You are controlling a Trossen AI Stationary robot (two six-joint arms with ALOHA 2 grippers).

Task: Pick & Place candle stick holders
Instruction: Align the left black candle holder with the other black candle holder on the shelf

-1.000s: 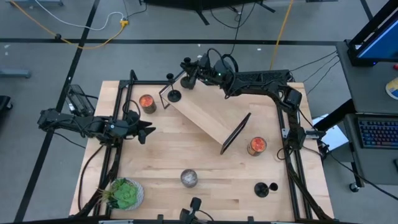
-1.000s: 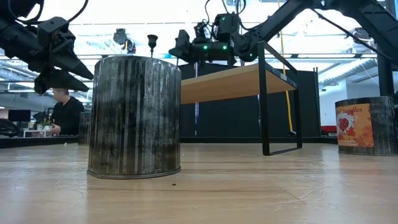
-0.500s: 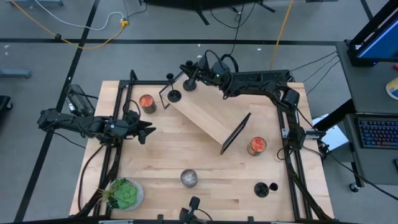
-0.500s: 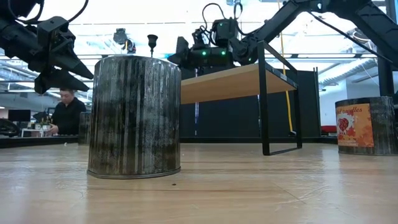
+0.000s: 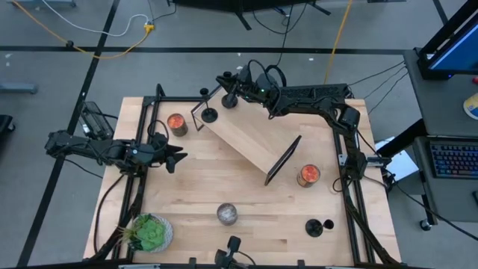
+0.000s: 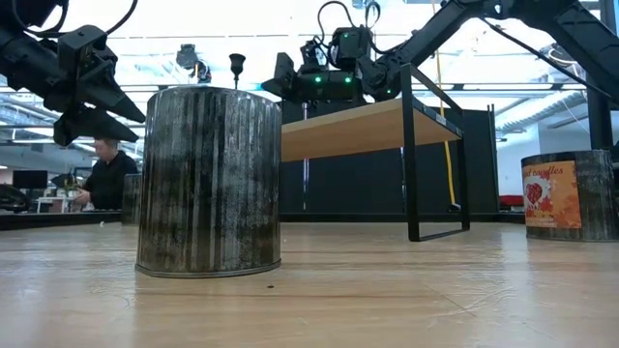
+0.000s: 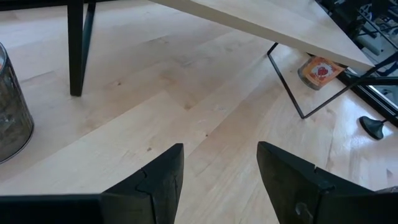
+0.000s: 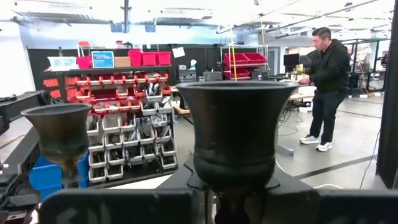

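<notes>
The orange-red jar (image 6: 566,200) carries a label, its script too small to read.

A wooden shelf (image 5: 250,138) is standing slantwise in the middle of the far part of the table (image 5: 194,190). One candle stick holder (image 5: 231,98) is sitting on the shelf's far left end. Another holder (image 5: 208,113) is standing on that end too, and a jar (image 5: 177,123) is sitting farther left. A second jar (image 5: 308,175) is sitting right of the shelf. A silver jar (image 5: 227,214) is sitting near the front middle, a plant (image 5: 148,232) at the near left corner, and one more holder (image 5: 320,226) at the near right.
</notes>
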